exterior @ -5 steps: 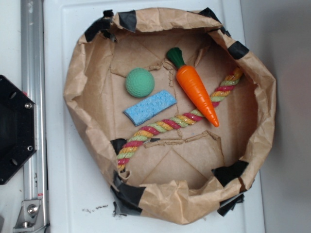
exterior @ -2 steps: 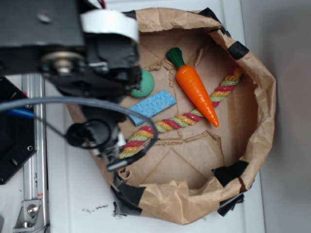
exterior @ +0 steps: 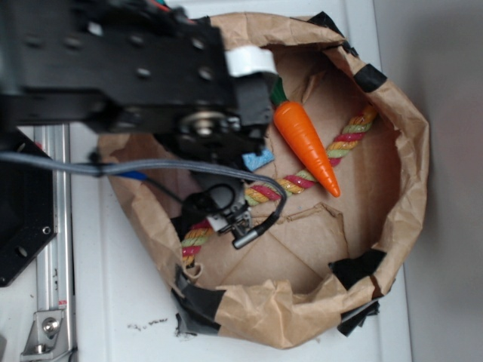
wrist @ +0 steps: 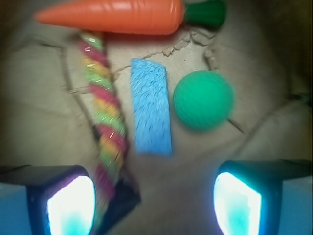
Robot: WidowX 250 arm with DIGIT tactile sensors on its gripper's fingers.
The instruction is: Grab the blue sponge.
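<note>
Two pads of the end effector [wrist: 154,203] stand wide apart and empty, poised above the sponge [wrist: 151,106], which lies flat between rope [wrist: 105,117] and ball [wrist: 203,100], presumably so they can straddle it.

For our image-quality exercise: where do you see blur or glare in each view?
Wrist view: soft motion blur over the blue sponge and rope, and the pincer fingers glare white-cyan. Exterior view: evenly lit, but the near arm is defocused and hides most of the sponge.
</note>
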